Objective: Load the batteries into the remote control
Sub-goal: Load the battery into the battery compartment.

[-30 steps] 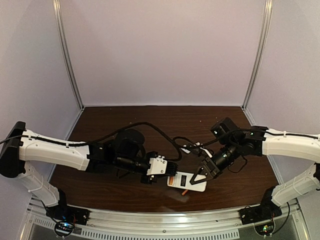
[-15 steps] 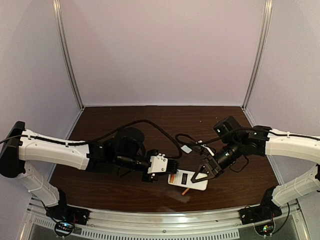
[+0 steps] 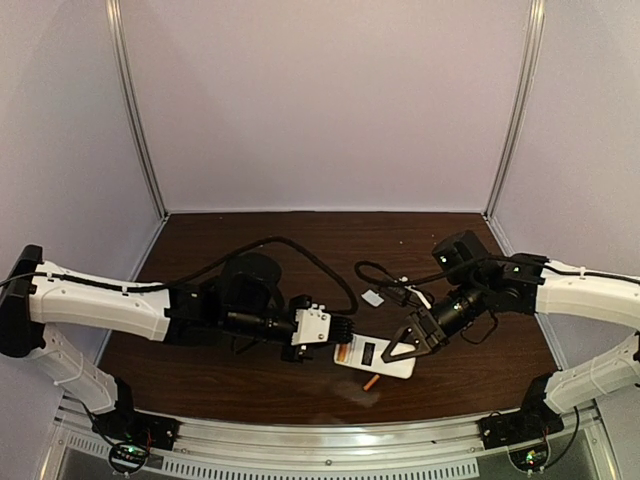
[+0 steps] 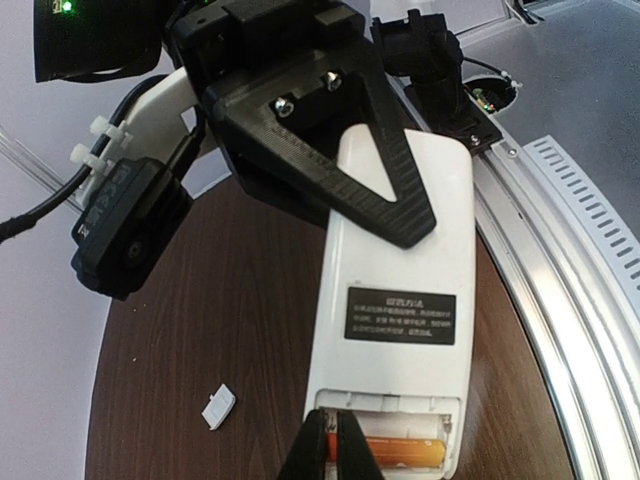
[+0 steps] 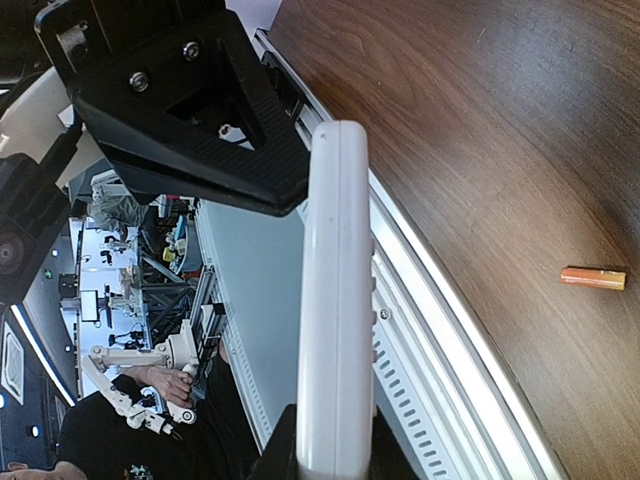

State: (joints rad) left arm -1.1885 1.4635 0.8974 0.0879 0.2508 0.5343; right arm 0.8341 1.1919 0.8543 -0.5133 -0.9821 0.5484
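**One battery seated, one loose on the counter**

Left fingers (image 4: 310,458) are pressed together with nothing visible between them. Their tips sit at the open end of the battery bay, just beside the seated battery (image 4: 405,455).

Right fingers (image 4: 388,190) pinch the remote (image 4: 390,380) at the opposite end, one finger flat on its back. The right wrist view shows the remote edge-on between both fingers.

The remote is back side up, with a black label mid-body. The bay is uncovered at the end toward the left arm, and the orange battery lies crosswise in it. The remote sits over the near part of the counter (image 4: 200,330), close to the metal rail (image 4: 560,300). It is held clear of the counter.

The loose battery (image 5: 593,278) lies flat on the counter near the remote's near edge, not touching it.

A small white cover (image 4: 218,407) lies on the counter on the far side of the remote, apart from it and from both sets of fingers.
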